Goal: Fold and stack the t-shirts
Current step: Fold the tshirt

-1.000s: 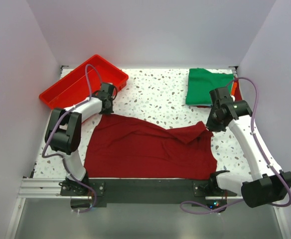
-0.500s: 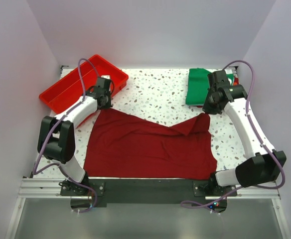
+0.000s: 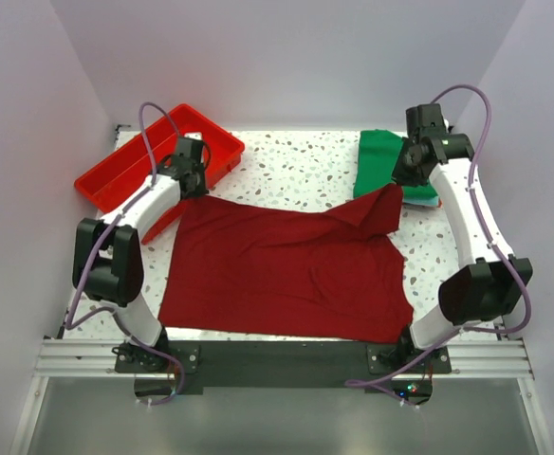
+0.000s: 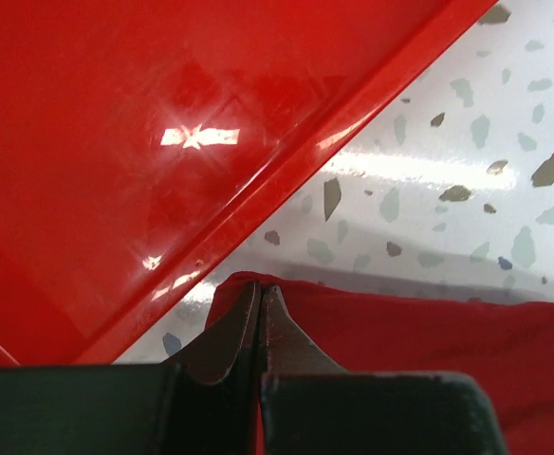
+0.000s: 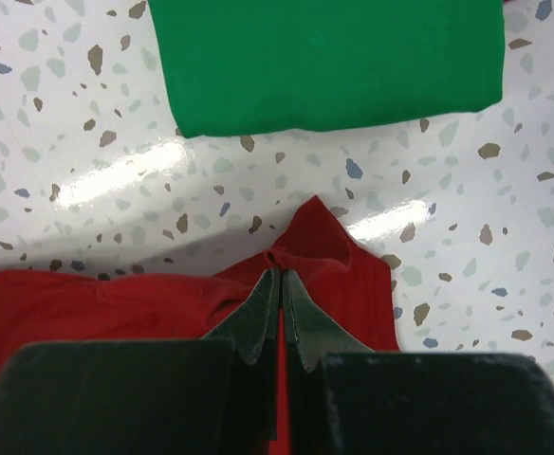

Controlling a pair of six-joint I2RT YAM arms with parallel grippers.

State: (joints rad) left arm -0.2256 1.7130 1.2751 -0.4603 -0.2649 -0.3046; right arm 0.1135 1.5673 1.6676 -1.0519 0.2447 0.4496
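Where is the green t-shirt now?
In the top view, the green t-shirt lies folded at the far right, beside the right gripper, which pinches the maroon t-shirt.

Bright, even light from above. White glare streaks the glossy red plastic tray (image 4: pixel 196 137) and the speckled white table (image 5: pixel 116 175). Shadows are soft; wrist-view foregrounds seem slightly blurred.

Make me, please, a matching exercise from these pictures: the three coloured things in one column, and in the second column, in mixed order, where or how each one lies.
1. maroon t-shirt
2. green t-shirt
3. red tray

a. folded, at the far right of the table
b. at the far left corner
c. spread open, pinched by the left end effector and the right end effector

Pairs: 1-c, 2-a, 3-b
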